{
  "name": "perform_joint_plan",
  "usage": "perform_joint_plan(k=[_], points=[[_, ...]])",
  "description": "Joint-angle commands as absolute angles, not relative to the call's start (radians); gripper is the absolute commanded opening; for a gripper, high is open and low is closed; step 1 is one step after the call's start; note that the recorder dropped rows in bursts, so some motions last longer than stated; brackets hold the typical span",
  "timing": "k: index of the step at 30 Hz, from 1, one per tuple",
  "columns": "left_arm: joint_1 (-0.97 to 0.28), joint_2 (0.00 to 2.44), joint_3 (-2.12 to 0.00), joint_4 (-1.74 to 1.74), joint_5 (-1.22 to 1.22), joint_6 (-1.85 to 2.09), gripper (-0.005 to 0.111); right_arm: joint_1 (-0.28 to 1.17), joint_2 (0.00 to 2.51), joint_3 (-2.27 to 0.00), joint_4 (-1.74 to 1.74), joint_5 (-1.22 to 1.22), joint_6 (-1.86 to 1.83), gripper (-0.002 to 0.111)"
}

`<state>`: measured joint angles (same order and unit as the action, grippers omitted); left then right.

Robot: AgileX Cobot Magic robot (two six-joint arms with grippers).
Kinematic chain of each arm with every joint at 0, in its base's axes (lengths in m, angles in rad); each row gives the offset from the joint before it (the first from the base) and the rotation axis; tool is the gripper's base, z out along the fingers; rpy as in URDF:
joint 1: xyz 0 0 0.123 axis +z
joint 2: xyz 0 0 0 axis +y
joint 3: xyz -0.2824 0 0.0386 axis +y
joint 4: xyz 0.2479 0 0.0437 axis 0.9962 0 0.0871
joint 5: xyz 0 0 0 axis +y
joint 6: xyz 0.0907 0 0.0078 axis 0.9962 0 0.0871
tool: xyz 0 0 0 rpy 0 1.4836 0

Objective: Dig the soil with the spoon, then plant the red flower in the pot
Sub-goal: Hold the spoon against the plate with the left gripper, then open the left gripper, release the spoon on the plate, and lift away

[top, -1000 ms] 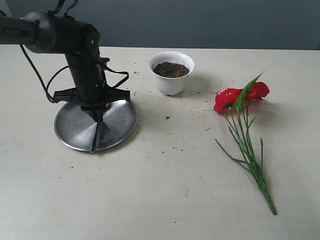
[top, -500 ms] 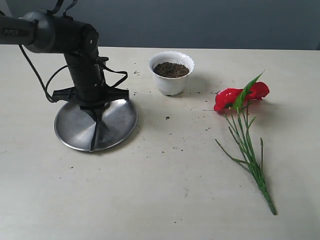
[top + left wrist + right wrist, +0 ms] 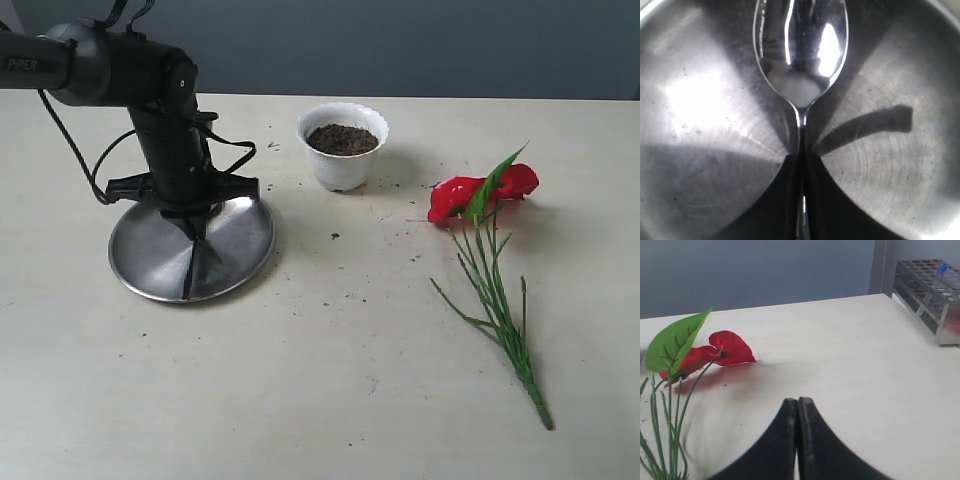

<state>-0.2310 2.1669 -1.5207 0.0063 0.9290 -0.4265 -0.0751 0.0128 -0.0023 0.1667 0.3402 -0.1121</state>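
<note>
The left arm has crept up a touch over the last second, and the spoon (image 3: 190, 270) has gone up with it; everything else on the table (image 3: 330, 400) lies as it did

Over at 9 o'clock on the table sits the round steel plate (image 3: 240, 250). The left gripper (image 3: 196, 228) hangs above its middle, pointing down, its dark fingers (image 3: 775, 200) pinched tight on the spoon's thin handle. The spoon slants down from the grip, handle end out toward the plate's 6 o'clock rim; whether the tip touches the steel I cannot tell. From the left wrist the shiny oval bowl (image 3: 800, 50) shows bare of soil, with the plate (image 3: 700, 100) behind it and the handle running back between the closed jaws of the left gripper (image 3: 801, 162).

At about 1 o'clock from the plate, well apart from it, the white scalloped pot (image 3: 342, 168) stands upright with the dark soil (image 3: 342, 139) filling it near the rim. A few dark crumbs (image 3: 334, 236) speckle the table at its 6 o'clock side.

Further right, at 4 o'clock from the pot, the red flower (image 3: 455, 195) lies flat on the table, petals and green leaf nearest the pot, stems trailing off toward 5 o'clock.

The right gripper (image 3: 798, 407) shows only in its own wrist camera: jaws pressed together with nothing between them, low over bare table just beside the red flower (image 3: 730, 347), apart from it. A test tube rack (image 3: 935, 295) stands at the far table edge
</note>
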Motion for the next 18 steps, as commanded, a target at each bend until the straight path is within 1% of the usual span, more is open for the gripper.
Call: perform_joint_plan(k=[1,18], points=[[-0.23,2.164,-1.526,0.017,0.922,-0.427,0.0,-0.079,0.009,0.0,0.167,0.335,-0.113,-0.001],[-0.23,2.164,-1.526,0.008,0.946,-0.415,0.0,-0.079,0.009,0.0,0.167,0.335,-0.113,-0.001]])
